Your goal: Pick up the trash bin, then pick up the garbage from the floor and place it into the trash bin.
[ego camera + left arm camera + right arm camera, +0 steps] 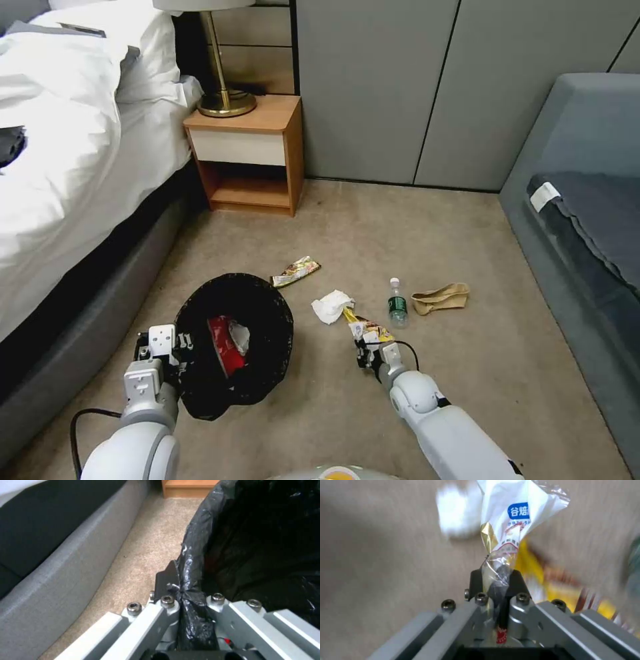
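- The trash bin (pixel 235 343) was held at its bag-lined rim by the left gripper (pixel 181 595), jaws clamped.
- A light, crinkly wrapper (pixel 511 525) was pinched at its end by the right gripper (pixel 499 580).

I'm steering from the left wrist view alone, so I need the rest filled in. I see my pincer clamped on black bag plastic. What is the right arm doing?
Observer: The right pincer is shut on a snack wrapper, low over the carpet, to the right of the trash bin.
Operator: Anything in the bin?
Observer: Yes, a red-and-white packet lies inside; the left pincer grips the rim on the bed side.
Operator: What's lying on the floor?
Observer: Two more wrappers, a paper wad, a small bottle and a brown paper bag.
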Robot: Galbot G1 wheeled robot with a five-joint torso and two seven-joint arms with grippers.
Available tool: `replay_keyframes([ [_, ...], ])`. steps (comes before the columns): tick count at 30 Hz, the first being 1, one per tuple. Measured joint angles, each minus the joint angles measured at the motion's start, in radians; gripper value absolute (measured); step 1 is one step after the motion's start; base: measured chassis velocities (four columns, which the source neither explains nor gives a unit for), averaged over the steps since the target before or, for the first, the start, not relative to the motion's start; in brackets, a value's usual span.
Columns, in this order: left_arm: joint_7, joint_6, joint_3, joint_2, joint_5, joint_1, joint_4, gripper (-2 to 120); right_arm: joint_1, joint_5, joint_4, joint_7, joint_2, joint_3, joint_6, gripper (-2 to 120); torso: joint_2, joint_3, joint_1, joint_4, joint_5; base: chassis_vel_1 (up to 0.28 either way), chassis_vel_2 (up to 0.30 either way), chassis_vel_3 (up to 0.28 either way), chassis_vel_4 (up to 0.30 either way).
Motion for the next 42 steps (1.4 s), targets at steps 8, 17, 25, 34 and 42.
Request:
replay_keyframes([
  [8, 0.000, 0.001, 0.013, 0.000, 0.006, -0.001, 0.008, 1, -0.037, -0.018, 0.246, -0.030, -0.030, 0.007, 0.120, 0, 0.000, 0.000, 0.000, 0.0000, 0.0000, 0.000, 0.000, 0.000, 0.000],
  [17, 0.001, 0.000, 0.029, 0.006, 0.012, 0.005, 0.006, 1, -0.021, 0.014, 0.614, -0.260, -0.121, -0.068, 0.352, 0, 0.000, 0.000, 0.000, 0.0000, -0.0002, 0.000, 0.000, 0.000, 0.000],
  [25, 0.009, -0.008, 0.057, -0.003, 0.031, 0.013, -0.001, 1, 0.018, 0.056, 0.624, -0.267, -0.168, -0.265, 0.370, 0, 0.000, 0.000, 0.000, 0.0000, 0.0000, 0.000, 0.000, 0.000, 0.000],
  [34, 0.009, -0.009, 0.060, -0.004, 0.032, 0.016, -0.007, 1, 0.034, 0.052, 0.533, -0.242, -0.149, -0.351, 0.369, 0, 0.000, 0.000, 0.000, 0.0000, -0.0002, 0.000, 0.000, 0.000, 0.000],
  [42, 0.010, -0.009, 0.060, -0.004, 0.033, 0.017, -0.010, 1, 0.043, 0.027, 0.440, -0.233, -0.111, -0.370, 0.369, 3, 0.000, 0.000, 0.000, 0.0001, -0.0001, 0.000, 0.000, 0.000, 0.000],
])
